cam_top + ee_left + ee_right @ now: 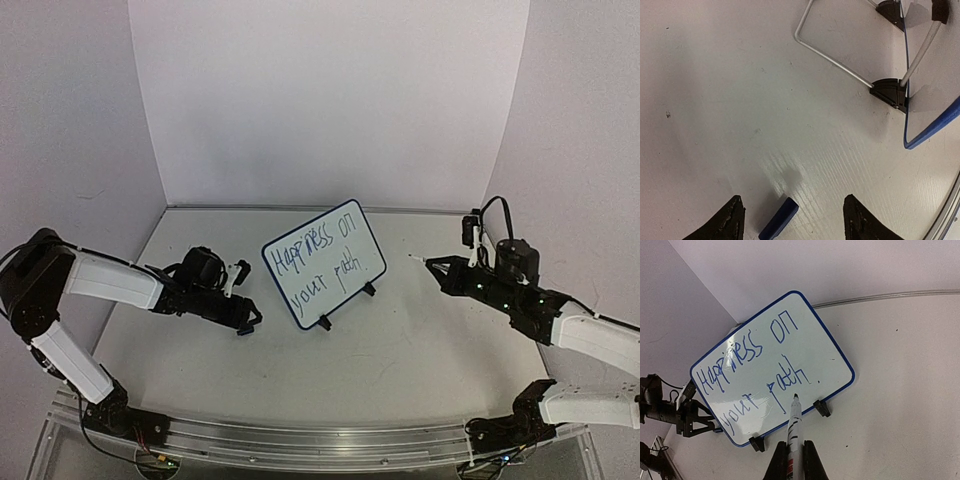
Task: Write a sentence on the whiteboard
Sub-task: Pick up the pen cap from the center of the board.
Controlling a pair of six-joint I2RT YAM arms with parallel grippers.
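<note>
**A:** where's the whiteboard (322, 265) sitting?

**B:** it's standing mid-table (400, 340) on its two black clip feet (822, 408), turned at an angle, between the arms. The sentence (754, 371) is reading "Happiness on your path" in two slanted lines.

**A:** and the grippers?

**B:** the right gripper (795, 452) is pinching a marker (794, 427) tight, tip pointing at the board but hanging clear of it. The left gripper (796, 220) is hovering low beside the board with its fingers spread wide, gripping nothing. A small blue piece (778, 225) is lying between them.
</note>
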